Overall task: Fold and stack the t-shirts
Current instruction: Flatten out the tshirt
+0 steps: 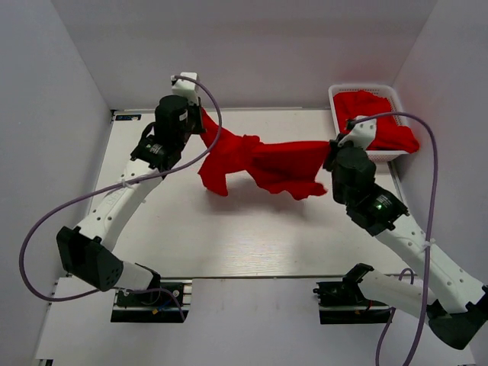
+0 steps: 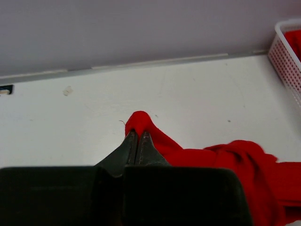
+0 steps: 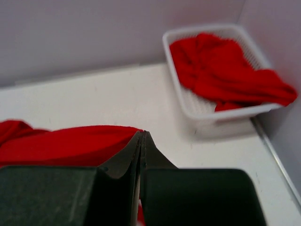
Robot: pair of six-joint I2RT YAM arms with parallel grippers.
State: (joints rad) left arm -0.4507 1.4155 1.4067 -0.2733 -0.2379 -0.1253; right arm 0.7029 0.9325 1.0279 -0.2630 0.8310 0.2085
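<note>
A red t-shirt (image 1: 267,162) hangs stretched between my two grippers above the white table (image 1: 229,236), its middle sagging in folds. My left gripper (image 1: 200,116) is shut on the shirt's left end; in the left wrist view a tuft of the t-shirt (image 2: 141,123) sticks out past the closed fingertips of that gripper (image 2: 138,134). My right gripper (image 1: 332,146) is shut on the shirt's right end; in the right wrist view the t-shirt (image 3: 70,143) runs left from the closed gripper (image 3: 142,135). More red t-shirts (image 1: 377,118) lie in the basket.
A white lattice basket (image 1: 340,114) stands at the table's back right corner, against the right wall; it also shows in the right wrist view (image 3: 221,110) and the left wrist view (image 2: 284,56). White walls close in the back and both sides.
</note>
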